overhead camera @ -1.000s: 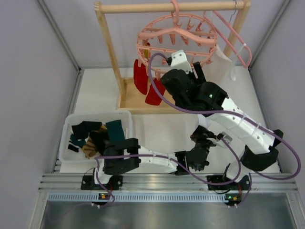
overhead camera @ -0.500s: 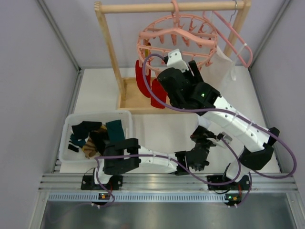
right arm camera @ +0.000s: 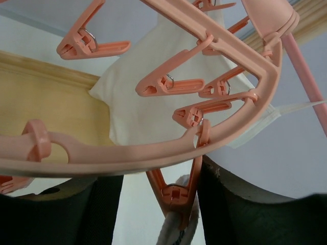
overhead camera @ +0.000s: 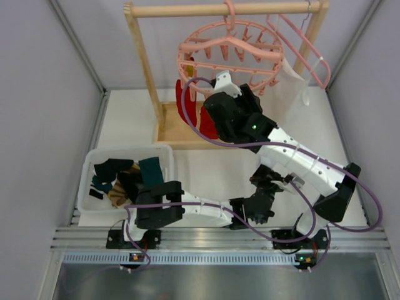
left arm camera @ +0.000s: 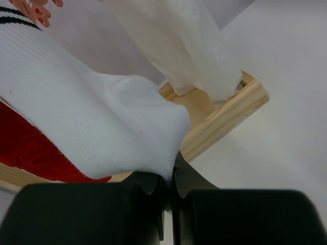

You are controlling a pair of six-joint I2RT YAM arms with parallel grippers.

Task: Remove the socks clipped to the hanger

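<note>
The round hanger (right arm camera: 127, 153) hangs from the wooden rack (overhead camera: 140, 56) at the far side of the worktop (overhead camera: 212, 165). Two red socks (overhead camera: 183, 103) dangle off its left rim. A white sock (left arm camera: 102, 122) with black stripes runs down from it to my left pincer (left arm camera: 167, 178), which looks clamped tight on the toe. My right pincer (right arm camera: 163, 189) is partly open, its jaws either side of a clip (right arm camera: 176, 196) that bites white fabric. A bin (overhead camera: 87, 169) with loose socks (overhead camera: 112, 169) sits near left.
</note>
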